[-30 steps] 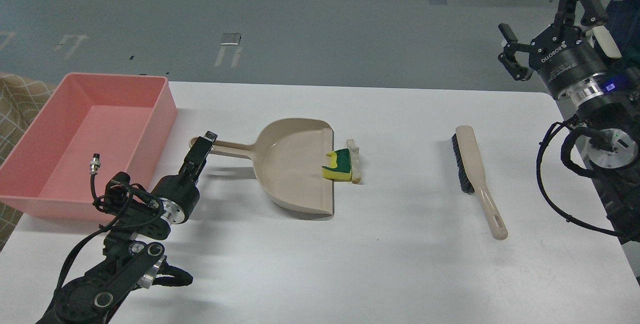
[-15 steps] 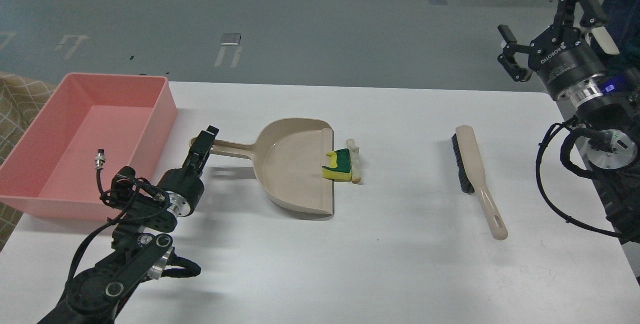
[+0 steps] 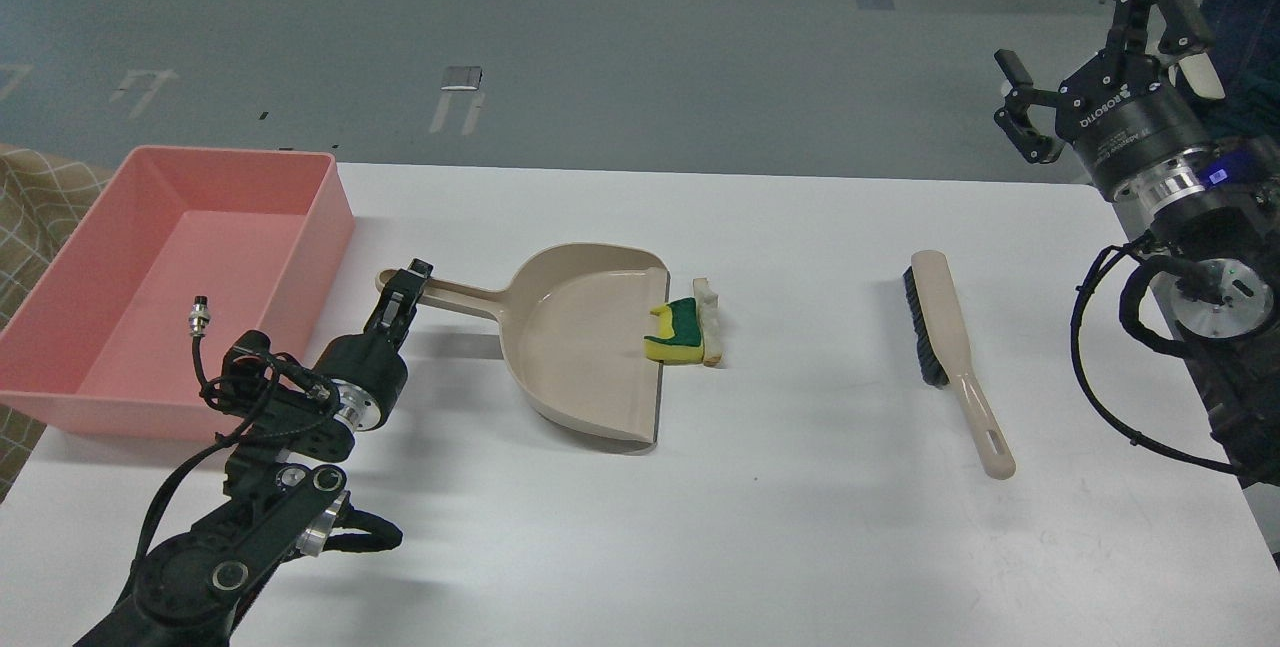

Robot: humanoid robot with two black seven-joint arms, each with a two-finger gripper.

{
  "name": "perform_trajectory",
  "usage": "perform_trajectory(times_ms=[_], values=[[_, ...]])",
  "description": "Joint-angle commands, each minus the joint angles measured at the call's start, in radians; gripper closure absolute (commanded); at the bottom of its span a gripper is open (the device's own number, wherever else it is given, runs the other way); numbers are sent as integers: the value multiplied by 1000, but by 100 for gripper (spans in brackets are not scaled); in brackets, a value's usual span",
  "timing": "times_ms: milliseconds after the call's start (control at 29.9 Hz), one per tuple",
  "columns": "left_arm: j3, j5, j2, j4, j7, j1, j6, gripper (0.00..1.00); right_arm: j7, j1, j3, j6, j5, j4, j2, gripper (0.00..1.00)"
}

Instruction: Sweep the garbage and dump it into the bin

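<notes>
The garbage lies at the open lip of the beige dustpan (image 3: 585, 337): a yellow sponge piece with a dark green layer (image 3: 676, 333) rests partly on the lip, and a whitish bread-like wedge (image 3: 709, 319) touches its right side on the white table. My left gripper (image 3: 406, 289) is shut on the dustpan's handle near its left end. The salmon-pink bin (image 3: 60, 327) stands at the table's left edge, left of the left gripper, with nothing in it. My right gripper (image 3: 1072, 27) is open and empty, held high beyond the table's right rear corner.
A beige hand brush with black bristles (image 3: 948, 337) lies on the white table (image 3: 800, 527) right of centre, handle toward me. A checked cloth (image 3: 30, 207) shows behind the bin. Loose cables hang off both arms.
My left gripper has moved forward and closed on the dustpan handle. The dustpan has shifted and turned slightly, its front edge swinging toward me. The right arm has barely moved.
</notes>
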Motion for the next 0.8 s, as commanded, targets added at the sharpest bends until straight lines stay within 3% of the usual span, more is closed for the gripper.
perform_trajectory(times_ms=[0,535,769], values=[[9,-3,0,0,3,-7,4,100,0,0,0,0,0,1,-1,0],[9,-2,-1,-1,-12,-21,107,100,-11,2,-11,2,-8,24,-41,0],[9,1,0,-1,-20,-22,124,100,-17,-6,-89,2,-125,138,-174,0]])
